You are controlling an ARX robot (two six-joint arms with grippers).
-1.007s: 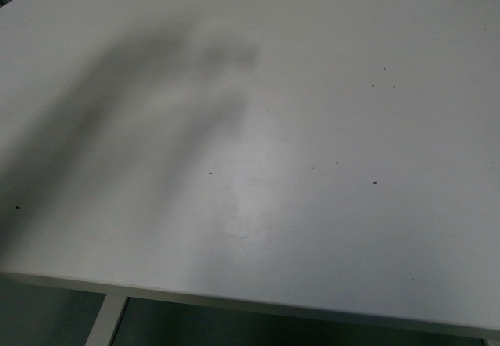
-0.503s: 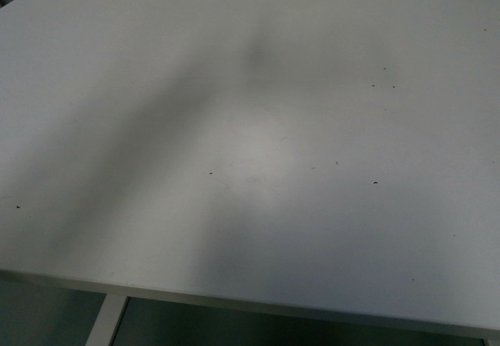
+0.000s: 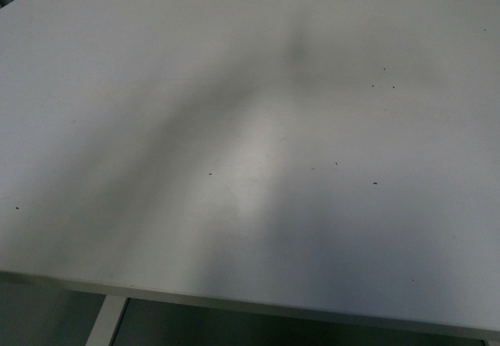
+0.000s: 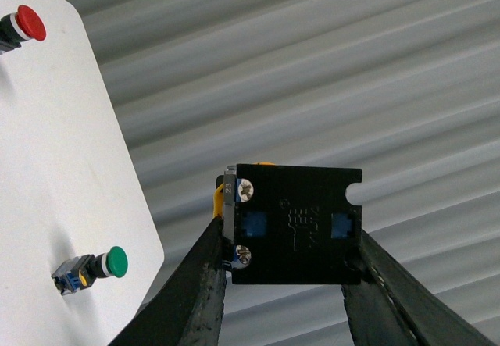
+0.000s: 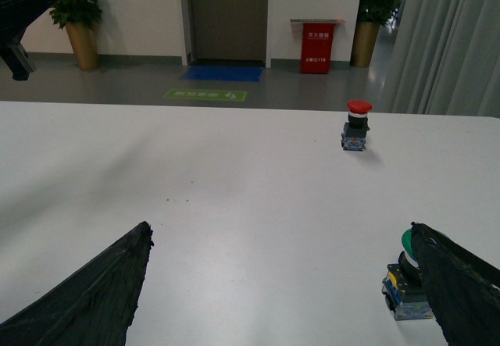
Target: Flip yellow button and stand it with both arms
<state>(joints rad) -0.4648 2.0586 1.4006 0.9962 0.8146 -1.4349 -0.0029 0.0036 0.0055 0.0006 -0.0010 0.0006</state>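
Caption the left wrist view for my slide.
Left end effector clamps yellow button; green button and red button rest on the table.

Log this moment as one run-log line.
left fingers: shut on yellow button, aloft | right fingers: open, empty, over table | red button, green button: on table

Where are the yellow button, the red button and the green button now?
yellow button (image 4: 293,225), left wrist view, middle of its black base
red button (image 5: 357,121), right wrist view, its dark collar
green button (image 4: 94,267), left wrist view, its black collar
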